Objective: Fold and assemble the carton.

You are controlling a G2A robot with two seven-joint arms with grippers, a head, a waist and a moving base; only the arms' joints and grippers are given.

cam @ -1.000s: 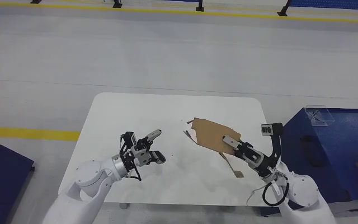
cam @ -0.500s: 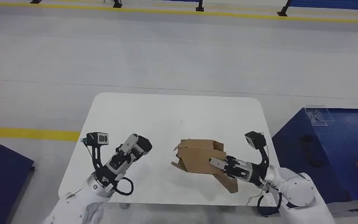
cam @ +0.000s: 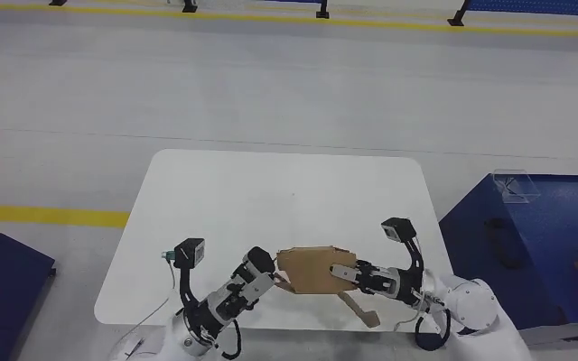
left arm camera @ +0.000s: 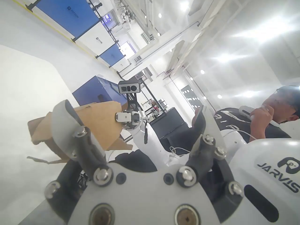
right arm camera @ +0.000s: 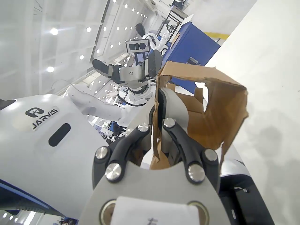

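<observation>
Carton wall pinched in right gripper — left gripper gapes alongside.

The carton blocks the gap between left gripper and right gripper; far table offers room.

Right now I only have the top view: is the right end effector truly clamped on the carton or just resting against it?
Observer: Clamped. The right wrist view shows the right end effector pinching one wall of the carton from both faces.
Operator: And the left one, gripping?
Observer: No. The left wrist view shows the left end effector wide open, one finger in front of the carton; I cannot tell whether it touches.
</observation>
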